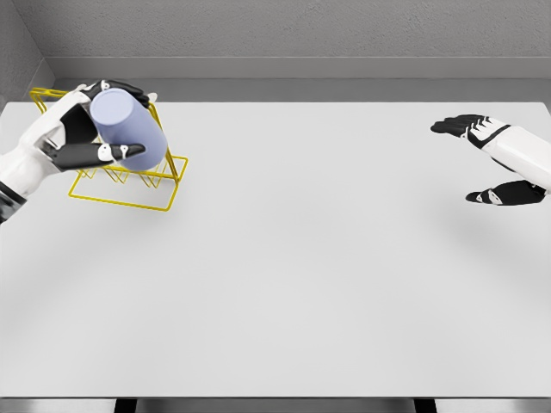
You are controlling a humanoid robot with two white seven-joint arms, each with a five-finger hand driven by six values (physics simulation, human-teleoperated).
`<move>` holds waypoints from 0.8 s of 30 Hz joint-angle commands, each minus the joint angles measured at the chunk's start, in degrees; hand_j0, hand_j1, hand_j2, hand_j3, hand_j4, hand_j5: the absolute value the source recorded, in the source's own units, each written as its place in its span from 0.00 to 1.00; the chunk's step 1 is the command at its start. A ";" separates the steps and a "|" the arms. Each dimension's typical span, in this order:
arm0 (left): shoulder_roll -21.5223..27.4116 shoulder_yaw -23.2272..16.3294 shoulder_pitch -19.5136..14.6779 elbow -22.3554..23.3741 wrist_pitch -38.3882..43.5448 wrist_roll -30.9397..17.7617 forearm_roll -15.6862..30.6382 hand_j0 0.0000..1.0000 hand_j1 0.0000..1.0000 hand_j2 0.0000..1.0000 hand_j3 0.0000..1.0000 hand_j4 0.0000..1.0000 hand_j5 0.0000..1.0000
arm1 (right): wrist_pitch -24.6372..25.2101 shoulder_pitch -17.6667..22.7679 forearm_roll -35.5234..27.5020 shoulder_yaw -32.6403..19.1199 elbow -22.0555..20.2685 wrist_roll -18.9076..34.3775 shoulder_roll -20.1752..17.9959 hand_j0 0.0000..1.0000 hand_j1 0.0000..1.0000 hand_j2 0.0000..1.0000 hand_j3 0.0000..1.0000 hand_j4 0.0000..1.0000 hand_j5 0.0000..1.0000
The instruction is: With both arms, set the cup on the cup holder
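While the left hand (82,129) wraps the lavender cup (127,129), tilted over the yellow wire cup holder (129,185) for seating, the right hand (495,163) hangs wide and empty above the counter (301,284).

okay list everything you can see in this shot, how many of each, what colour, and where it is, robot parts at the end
cup: one, pale lilac, tilted, held over the rack at far left
wire cup holder: one, yellow, far left of the table
table: one, white, fills most of the view
left hand: one, white and black, wrapped around the cup
right hand: one, white and black, open, above the table's right edge, holding nothing
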 commanded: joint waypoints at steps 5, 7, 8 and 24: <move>0.06 0.06 0.00 1.30 0.01 0.01 0.22 0.56 0.56 0.56 0.56 0.56 0.56 | 0.15 0.00 -0.45 -0.01 -0.06 -0.07 -0.06 1.00 1.00 1.00 1.00 1.00 1.00; 0.06 0.14 0.00 1.83 0.01 0.01 0.49 0.56 0.56 0.56 0.56 0.56 0.56 | 0.15 0.00 -0.45 -0.01 -0.06 -0.07 -0.06 1.00 1.00 1.00 1.00 1.00 1.00; 0.06 0.15 -0.09 1.83 0.01 0.01 0.75 0.56 0.56 0.56 0.56 0.56 0.56 | 0.15 0.00 -0.45 -0.01 -0.06 -0.07 -0.06 1.00 1.00 1.00 1.00 1.00 1.00; 0.24 0.14 -0.09 3.32 0.01 0.01 1.54 0.56 0.56 0.56 0.56 0.56 0.56 | 0.15 0.00 -0.45 -0.01 -0.06 0.01 -0.06 1.00 1.00 1.00 1.00 1.00 1.00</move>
